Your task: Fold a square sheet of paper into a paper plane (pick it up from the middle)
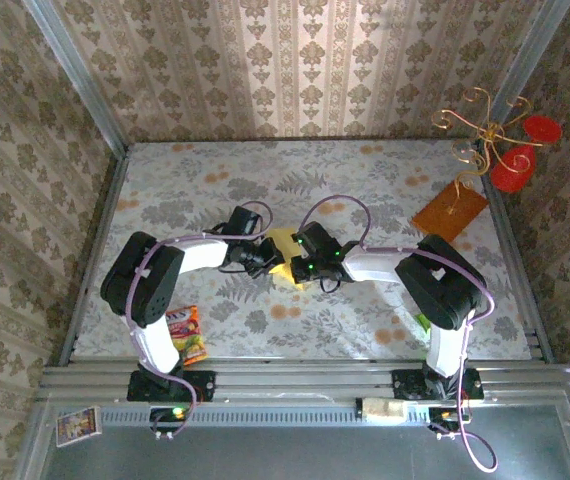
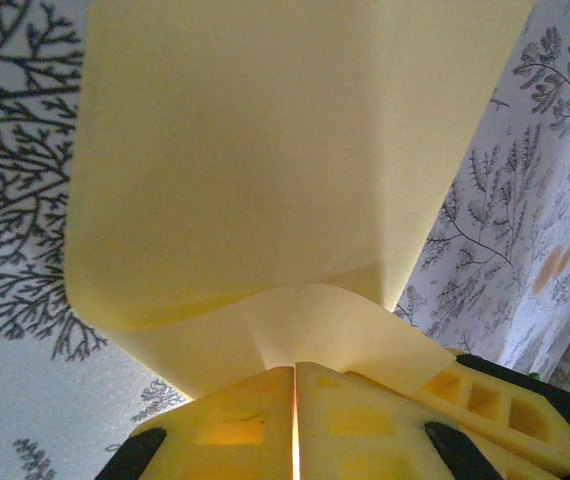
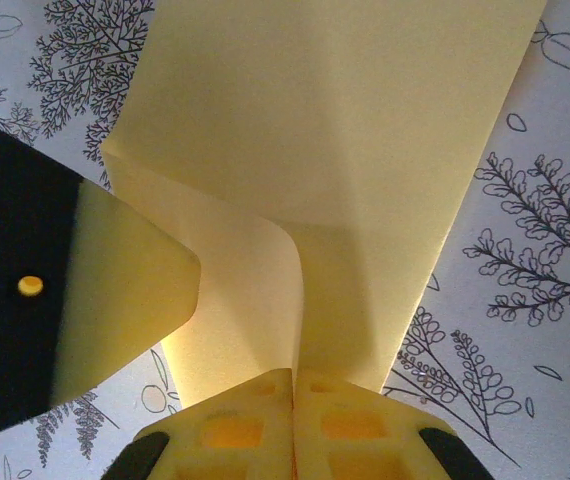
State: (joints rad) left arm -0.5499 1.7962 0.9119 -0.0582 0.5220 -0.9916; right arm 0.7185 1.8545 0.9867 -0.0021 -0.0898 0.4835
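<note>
The square sheet of paper [image 1: 285,243], pale yellow, is held between my two grippers at the middle of the table. In the left wrist view the sheet [image 2: 265,150] spreads away from my left gripper [image 2: 295,368], whose yellow jaws are shut on its near edge, where the paper buckles up. My right gripper [image 3: 294,372] is likewise shut on the sheet [image 3: 365,150], with one layer curling over beside the pinch. From above, the left gripper [image 1: 263,256] and right gripper [image 1: 303,263] almost touch. The left gripper's finger [image 3: 125,285] sits close on the right wrist view's left.
An orange-brown square board [image 1: 449,210] lies at the back right, below a gold wire stand with red discs [image 1: 510,145]. A colourful snack packet [image 1: 189,335] lies by the left arm's base, and a small green packet [image 1: 422,322] by the right arm's base. Metal rails border the table.
</note>
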